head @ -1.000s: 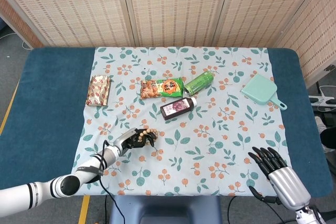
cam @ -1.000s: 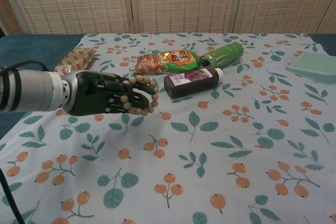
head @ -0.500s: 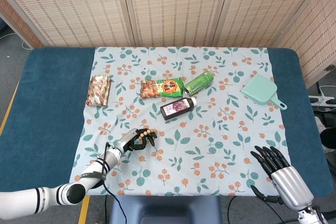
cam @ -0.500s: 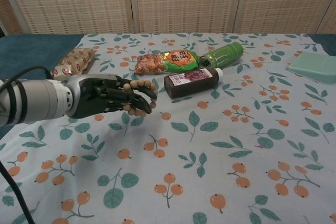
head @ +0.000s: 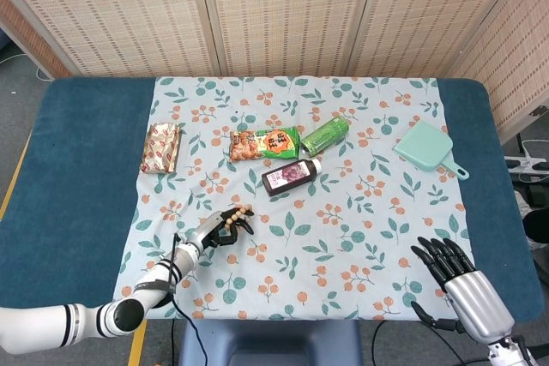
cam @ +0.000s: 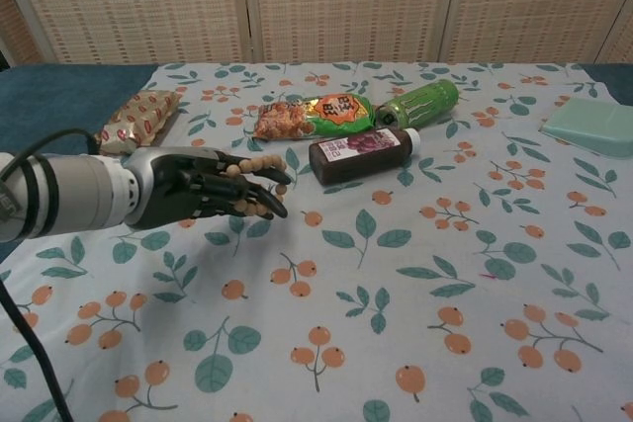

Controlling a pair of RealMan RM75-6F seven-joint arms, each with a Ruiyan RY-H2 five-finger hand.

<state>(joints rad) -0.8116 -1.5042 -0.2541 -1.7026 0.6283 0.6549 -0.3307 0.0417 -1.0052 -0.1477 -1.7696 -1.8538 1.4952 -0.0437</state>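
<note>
Above the near left part of the surface [head: 86,177], the left hand [cam: 203,188] holds the beads [cam: 252,183] looped over its fingers. It should keep opening them and let the beads down onto the table. The right hand [head: 455,276] rests open, well apart.

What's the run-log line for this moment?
left robot hand: holds bead bracelet above tablecloth | right robot hand: open, empty, table's near edge

Black-fingered left hand [cam: 203,190] on a silver wrist, white forearm with black bands, thin black cable alongside. Right hand [head: 455,276]: black fingers, silver metallic back, cable at wrist.
</note>
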